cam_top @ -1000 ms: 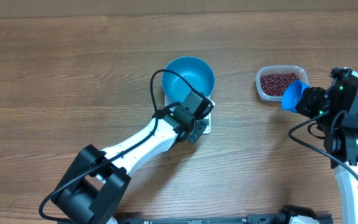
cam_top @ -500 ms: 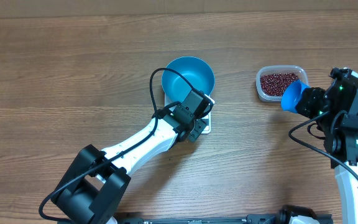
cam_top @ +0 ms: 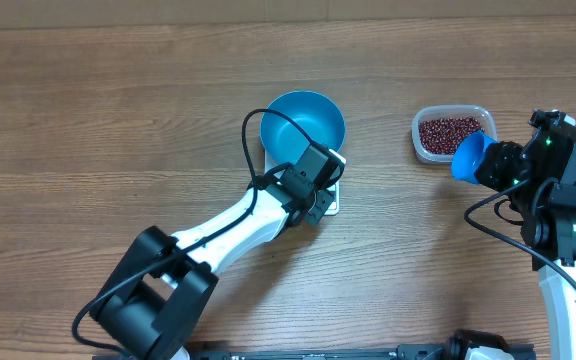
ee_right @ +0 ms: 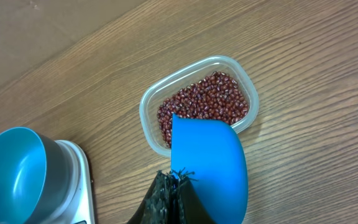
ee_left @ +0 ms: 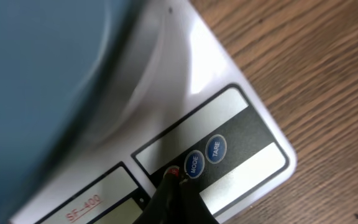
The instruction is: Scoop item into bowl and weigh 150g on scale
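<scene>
The bowl (cam_top: 303, 120) sits empty on the scale (ee_left: 244, 118), my shut left claw (ee_left: 174, 180) at its red button (ee_left: 173, 172), my right claw (ee_right: 173, 185) clamped on the scoop (ee_right: 210, 155) by the beans (ee_right: 205, 102); I judge all scooping remains.

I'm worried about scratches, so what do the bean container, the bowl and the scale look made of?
Bean container: clear plastic, see-through walls.
Bowl: probably blue plastic, smooth with a soft sheen.
Scale: white plastic, glossy, with a printed button panel.
</scene>
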